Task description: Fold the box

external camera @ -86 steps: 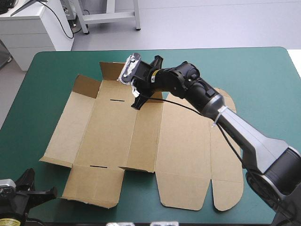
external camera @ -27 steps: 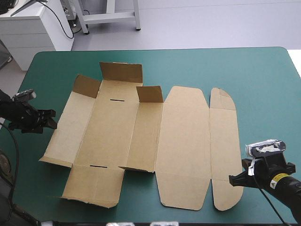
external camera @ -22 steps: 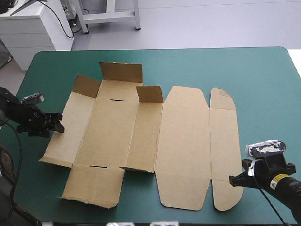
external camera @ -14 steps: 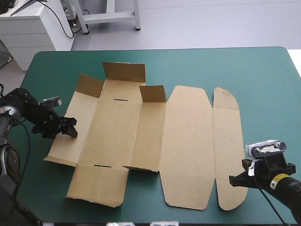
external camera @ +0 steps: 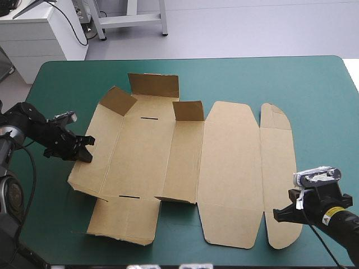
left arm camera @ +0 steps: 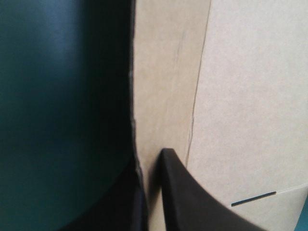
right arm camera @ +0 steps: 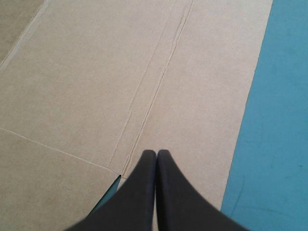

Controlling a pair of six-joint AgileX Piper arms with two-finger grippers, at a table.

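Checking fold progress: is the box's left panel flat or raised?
Raised: the left gripper is shut on the box, that panel tilted up.

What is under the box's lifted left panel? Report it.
Under the left panel of the box, one finger of the left gripper and the shadowed teal-green cover show. The board hides anything farther beneath it.
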